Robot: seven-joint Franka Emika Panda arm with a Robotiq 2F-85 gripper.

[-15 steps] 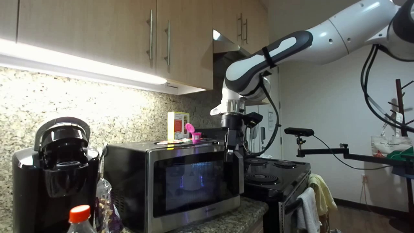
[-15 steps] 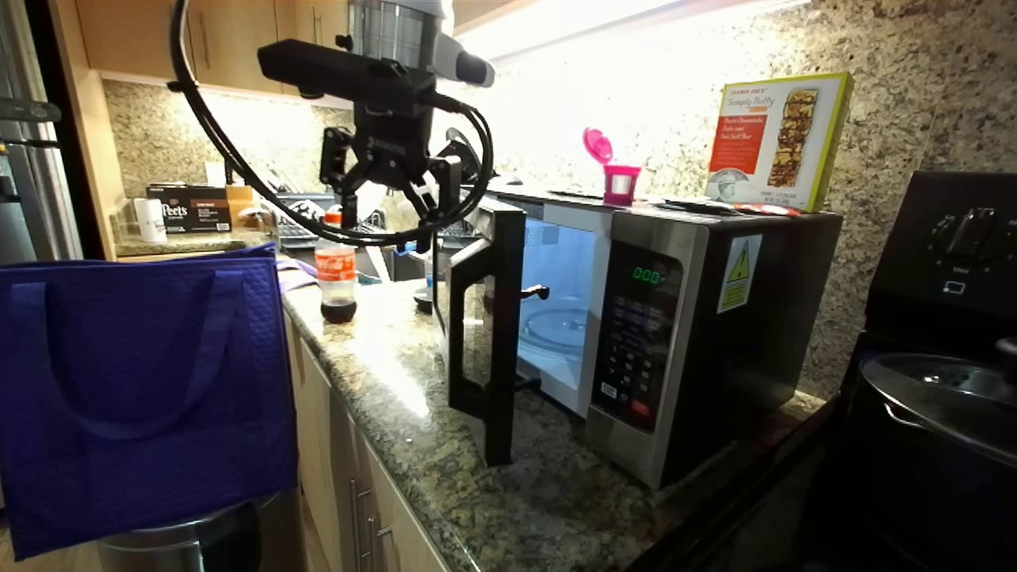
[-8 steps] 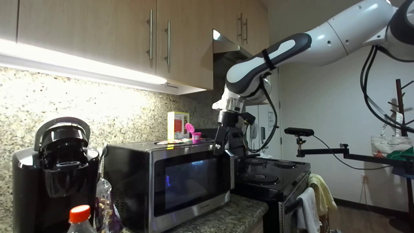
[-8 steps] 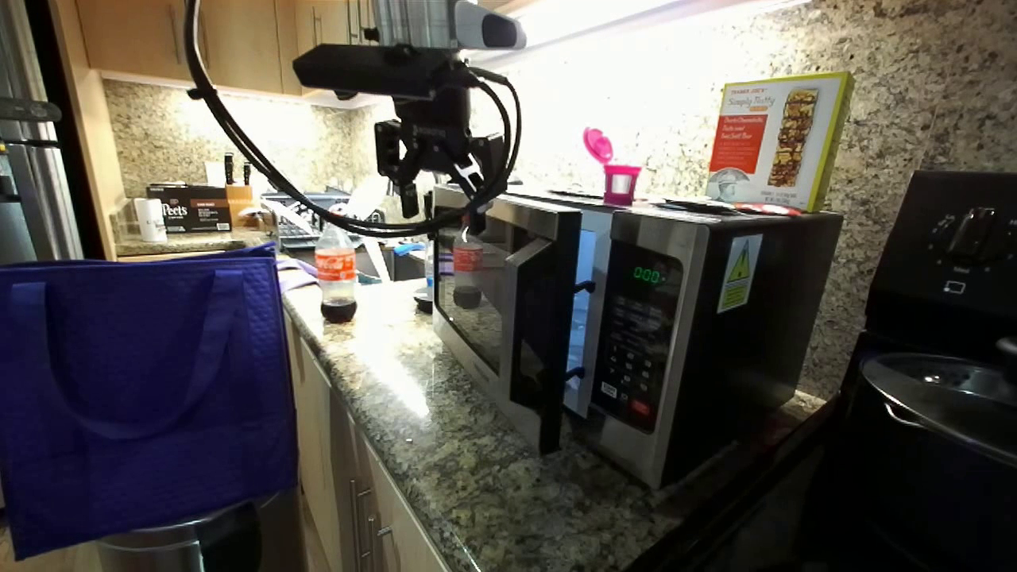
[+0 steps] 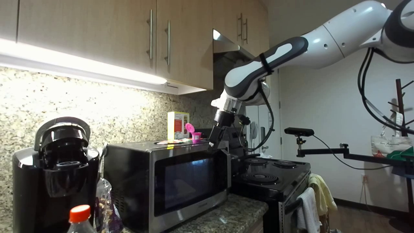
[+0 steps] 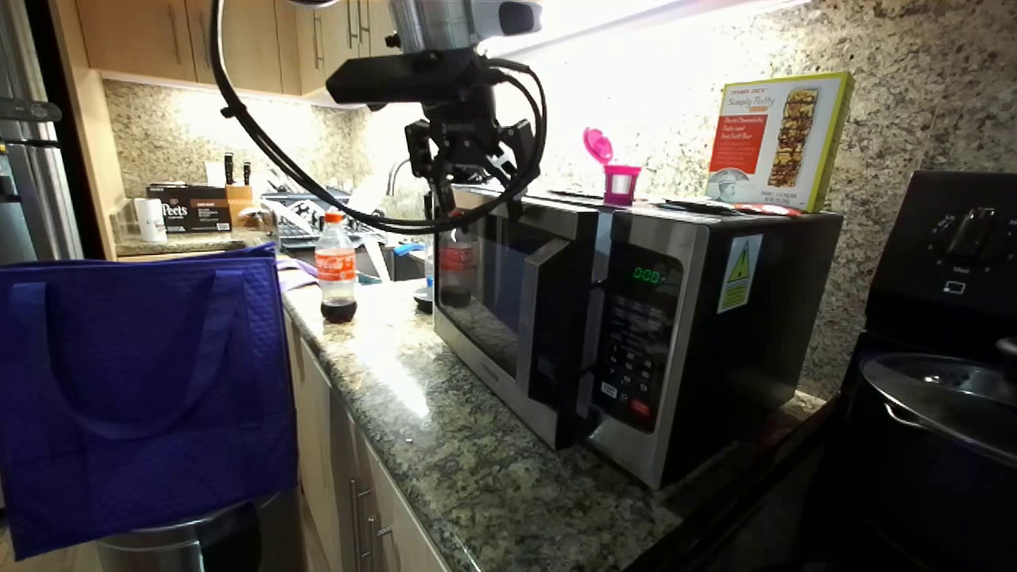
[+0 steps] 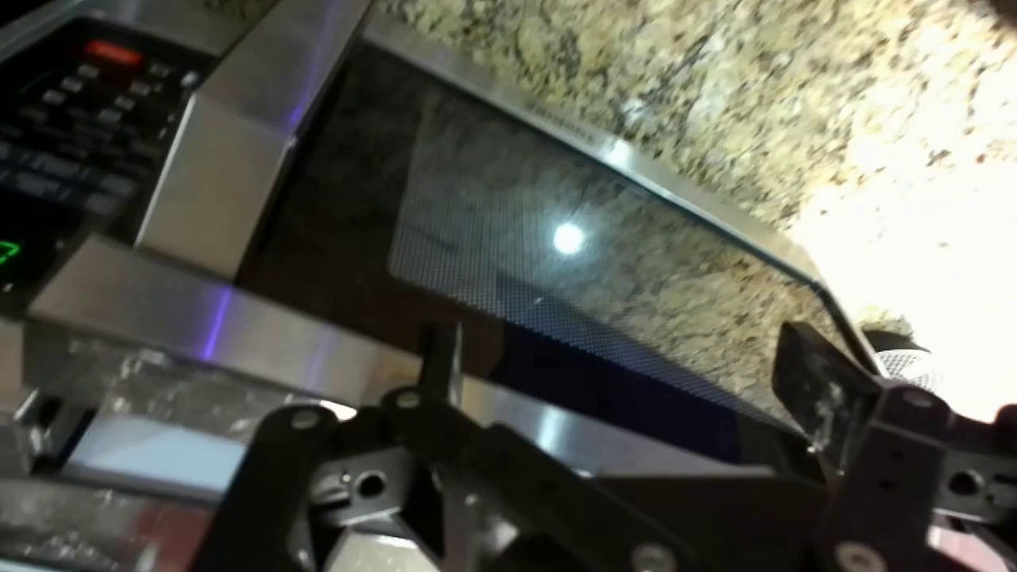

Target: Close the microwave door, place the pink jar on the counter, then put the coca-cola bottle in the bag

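One gripper point(image 7: 624, 369), jaws spread wide apart, hangs at the top of the microwave door point(image 6: 500, 294); in the wrist view one finger point(image 7: 439, 361) overlaps the door's steel top rim, the other shows toward the end of the glass away from the handle (touching or just beside, can't tell). Door sits slightly ajar, narrow gap between its edge and the control panel point(image 6: 636, 349), green display point(image 6: 651, 276) lit above the keys. Robot arm point(image 5: 320, 48) reaches in from the right of an exterior view, wrist tilted. Pink jar point(image 6: 620, 184) is upright on top of the microwave point(image 6: 715, 349) near the front edge, lid flipped up; flat packets point(image 6: 699, 208) lie near it and a snack box point(image 6: 783, 143) stands toward the back. Coca-cola bottle point(image 6: 337, 274) is upright on the counter point(image 6: 477, 453), apart from the gripper, red label, orange-red cap on, dark liquid at the bottom (its reflection shows in the door glass). Blue bag point(image 6: 143, 349) fills the left of an exterior view, strap drooping down its front, bottle outside it. Lidded pot point(image 6: 941, 453) at the right edge, cut off and dark. Also in an exterior view: coffee maker point(image 5: 58, 181) near the microwave, snack pouch point(image 5: 105, 207) between the two, stove point(image 5: 284, 178) past the microwave's far end, white towel point(image 5: 307, 210) and yellow towel point(image 5: 321, 194) hanging at the stove's front.
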